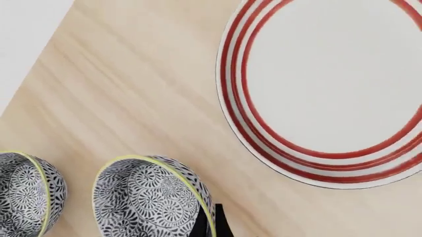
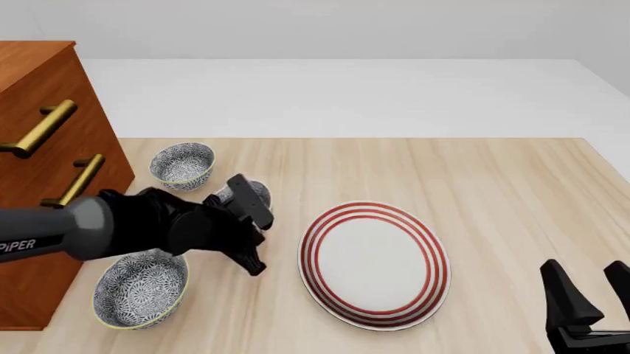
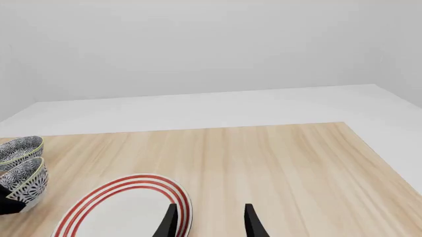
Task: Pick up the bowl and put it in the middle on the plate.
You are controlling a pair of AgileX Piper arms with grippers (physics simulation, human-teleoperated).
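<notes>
Only the front view shows the wooden cabinet [image 2: 44,147] and a wider bowl [image 2: 141,287] beside it. The left gripper [image 2: 251,232] grips the bowl [image 2: 248,195], speckled blue-grey with a yellowish rim, lifted just left of the red-ringed plate [image 2: 374,264]. The right gripper [image 2: 591,295] stands open, near the table's [image 2: 492,184] front corner.
</notes>
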